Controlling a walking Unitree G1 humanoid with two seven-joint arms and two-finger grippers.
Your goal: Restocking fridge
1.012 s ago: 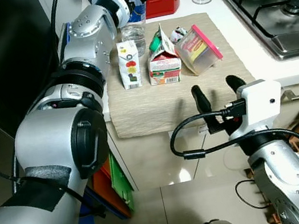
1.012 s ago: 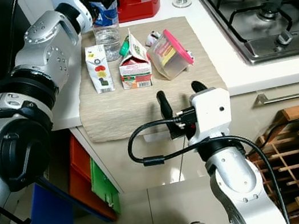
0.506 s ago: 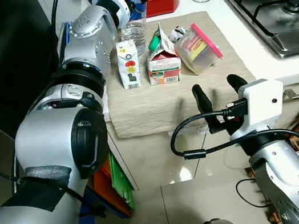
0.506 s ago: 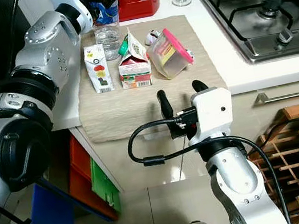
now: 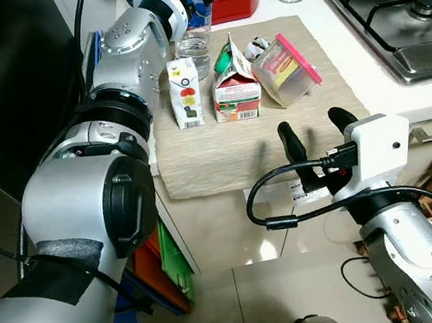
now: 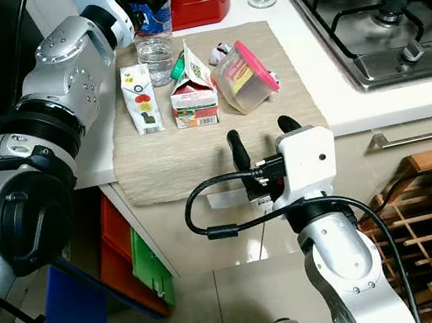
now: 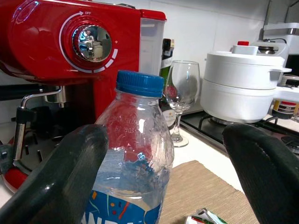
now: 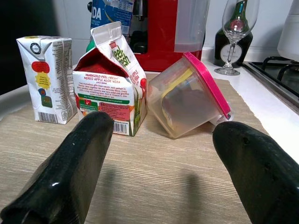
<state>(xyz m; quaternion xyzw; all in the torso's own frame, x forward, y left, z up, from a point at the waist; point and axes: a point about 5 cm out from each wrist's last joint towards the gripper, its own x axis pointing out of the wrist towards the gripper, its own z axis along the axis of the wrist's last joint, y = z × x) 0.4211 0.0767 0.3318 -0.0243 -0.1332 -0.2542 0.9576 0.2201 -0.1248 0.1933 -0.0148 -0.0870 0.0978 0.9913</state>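
The water bottle (image 7: pixel 133 158) stands upright at the bench's far left, between the left gripper (image 7: pixel 159 163) and its wide jaws; the right gripper (image 5: pixel 308 130), likewise wide, hovers nearside.

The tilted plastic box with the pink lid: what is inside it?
Through the clear wall of the plastic box something yellow and something dark show. What they are cannot be told. The pink lid is on, and the box leans on the mat.
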